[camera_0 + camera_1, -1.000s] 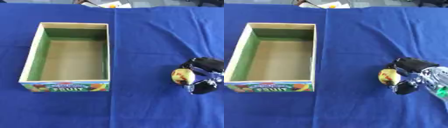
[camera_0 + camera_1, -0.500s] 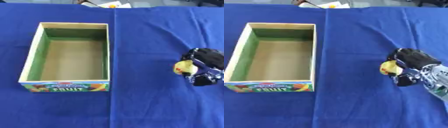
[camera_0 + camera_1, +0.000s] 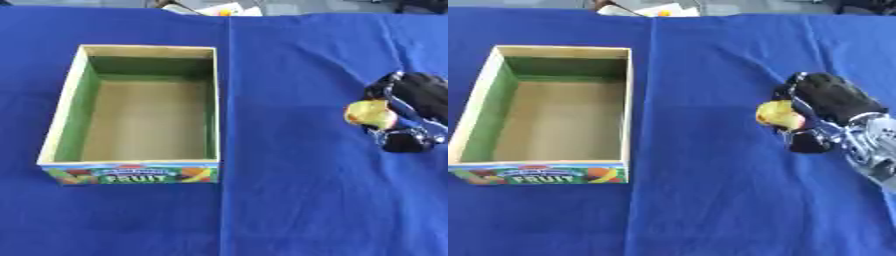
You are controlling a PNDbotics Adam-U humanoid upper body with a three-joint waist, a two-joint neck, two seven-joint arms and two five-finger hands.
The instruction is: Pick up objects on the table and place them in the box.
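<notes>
Since a second ago the right hand [image 3: 833, 107] has shifted up and away from the near edge with the fruit [image 3: 779, 115] in its grasp; the box [image 3: 63, 120] lies as it did.

Blue cloth [image 3: 289, 200] covers the whole table, with a straight seam running from far to near just right of the box and some soft creases toward the far right.

The box sits on the left side of the cloth, open at the top, long sides running away from the robot. Its inner walls are green, its floor plain brown, its rim pale. The near outer wall carries a coloured label with fruit pictures and the word FRUIT. Nothing lies inside it.

The right hand comes in from the right edge, black fingers and silver joints, with the wrist showing in the right eye view at the lower right. Its fingers and thumb are curled round the fruit, which sticks out on the hand's left side, toward the box. Hand and fruit are clear of the cloth.

The fruit is small and rounded, yellow with a red patch. It is well apart from the box, with bare cloth and the seam between them.

At the far edge, past the cloth, some pale and orange items [image 3: 223, 9] show, too small to make out.

The left hand shows in neither view.
</notes>
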